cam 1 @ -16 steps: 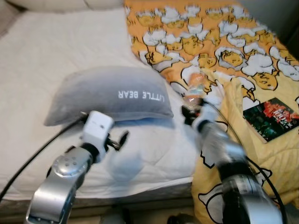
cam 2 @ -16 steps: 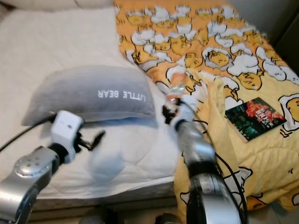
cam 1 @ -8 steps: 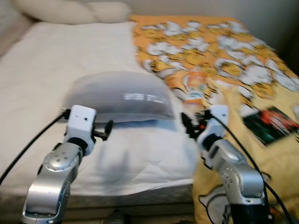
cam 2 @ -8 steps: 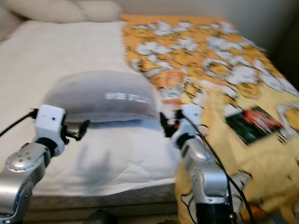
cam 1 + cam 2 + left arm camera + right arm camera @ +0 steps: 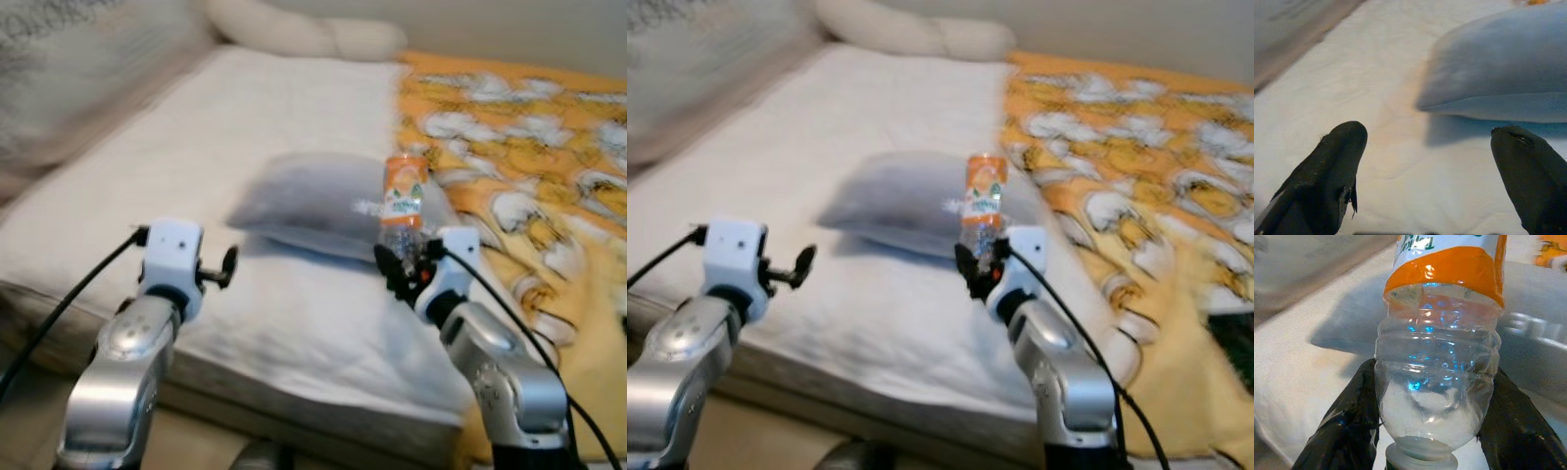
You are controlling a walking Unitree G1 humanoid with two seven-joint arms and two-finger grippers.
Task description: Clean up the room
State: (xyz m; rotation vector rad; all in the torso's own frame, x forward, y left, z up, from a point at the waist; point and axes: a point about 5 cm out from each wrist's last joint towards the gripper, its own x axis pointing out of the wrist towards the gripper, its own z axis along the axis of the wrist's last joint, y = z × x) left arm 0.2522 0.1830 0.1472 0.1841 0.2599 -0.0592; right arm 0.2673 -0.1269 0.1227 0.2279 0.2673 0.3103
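My right gripper (image 5: 400, 262) is shut on a clear plastic bottle (image 5: 403, 204) with an orange label, held up over the bed's edge. In the right wrist view the bottle (image 5: 1440, 367) sits between the two black fingers (image 5: 1349, 416), its cap end toward the wrist. A grey pillow (image 5: 313, 201) lies on the white mattress (image 5: 245, 117) just behind the bottle. My left gripper (image 5: 225, 266) is open above the mattress, to the left of the pillow. In the left wrist view the pillow (image 5: 1503, 78) lies beyond the spread fingers (image 5: 1337, 161).
An orange and yellow patterned blanket (image 5: 529, 127) covers the right side of the bed. A cream pillow (image 5: 304, 34) lies at the head. The mattress edge (image 5: 294, 392) runs across in front of me, with floor (image 5: 29, 411) at the lower left.
The camera has swung, so the bed now runs at an angle. The right gripper has lifted the bottle off the blanket and holds it upside down in front of the grey pillow.
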